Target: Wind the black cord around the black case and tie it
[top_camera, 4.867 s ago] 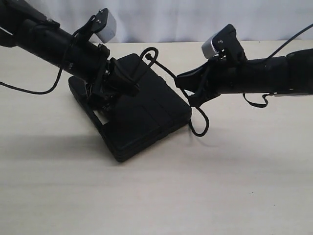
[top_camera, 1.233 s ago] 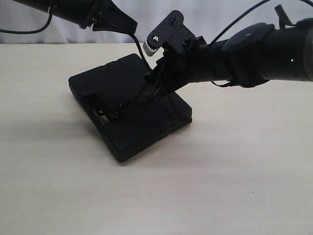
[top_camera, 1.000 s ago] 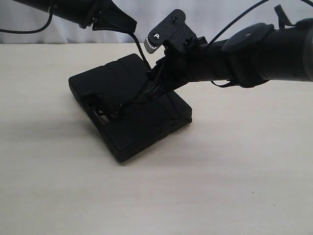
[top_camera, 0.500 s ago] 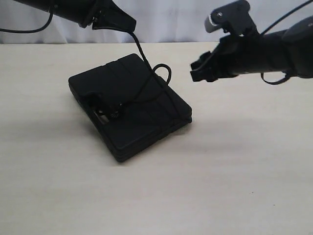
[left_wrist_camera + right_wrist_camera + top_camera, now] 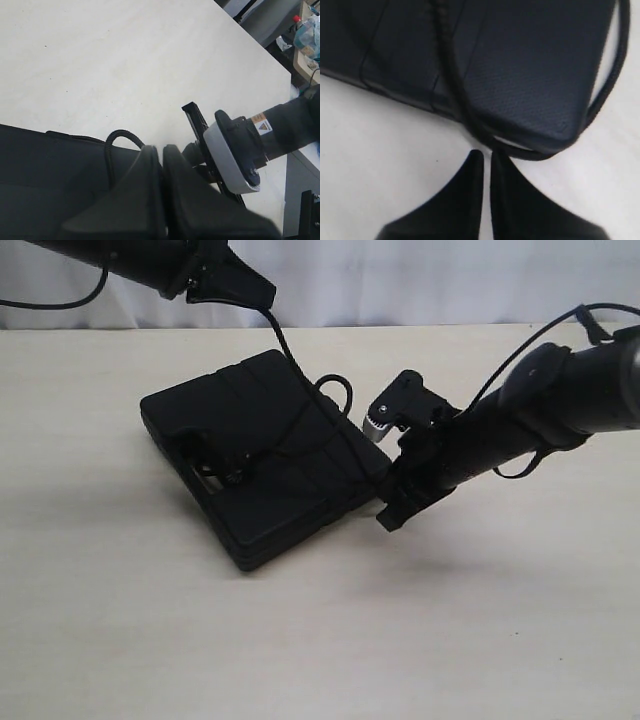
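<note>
Right claw (image 5: 484, 154) has dropped toward the bench (image 5: 300, 640), nearly shut, empty; the thin black braided cord (image 5: 454, 82), looped off the flat matte-black plastic case (image 5: 530, 75), lies just ahead.

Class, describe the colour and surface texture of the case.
The black case is matte black with a fine pebbled grain, clearest in the right wrist view.

The left arm (image 5: 130, 255) reaches in from above and behind the flat, matte black plastic case (image 5: 265, 505). Its left gripper (image 5: 265, 292) hangs high over the case's far edge, fingers pressed together on the thin black braided cord (image 5: 287, 355). The right arm (image 5: 540, 410) slopes down toward the case's right corner. The right gripper (image 5: 392, 516) points downward just beside that corner, jaws closed to a narrow slit.
</note>
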Controlling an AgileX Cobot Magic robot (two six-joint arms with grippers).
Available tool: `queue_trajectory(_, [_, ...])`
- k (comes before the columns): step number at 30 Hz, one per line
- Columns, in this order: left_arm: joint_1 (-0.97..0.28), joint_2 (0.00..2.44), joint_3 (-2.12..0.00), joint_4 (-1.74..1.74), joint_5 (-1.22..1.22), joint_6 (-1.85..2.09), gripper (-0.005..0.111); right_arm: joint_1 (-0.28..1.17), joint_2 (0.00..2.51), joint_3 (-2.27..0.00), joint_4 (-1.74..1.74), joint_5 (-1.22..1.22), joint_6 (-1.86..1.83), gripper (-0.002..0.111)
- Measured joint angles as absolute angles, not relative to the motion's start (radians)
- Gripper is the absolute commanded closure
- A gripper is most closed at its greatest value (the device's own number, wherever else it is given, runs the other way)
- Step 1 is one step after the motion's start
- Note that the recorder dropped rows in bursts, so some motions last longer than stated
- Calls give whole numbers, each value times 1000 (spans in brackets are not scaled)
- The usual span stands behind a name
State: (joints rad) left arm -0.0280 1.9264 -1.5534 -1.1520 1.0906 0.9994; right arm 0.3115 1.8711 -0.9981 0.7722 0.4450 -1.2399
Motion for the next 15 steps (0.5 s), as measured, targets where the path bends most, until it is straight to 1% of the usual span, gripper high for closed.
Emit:
queue_trajectory(8, [-28,1926,-1553,-1152,1085,999,107,325,1819,-957,735,451,-1222,104])
queue_trajectory(15, [-28,1926,-1553,-1150,1081,999,107,433,1820,-807,768,145,-1239,104])
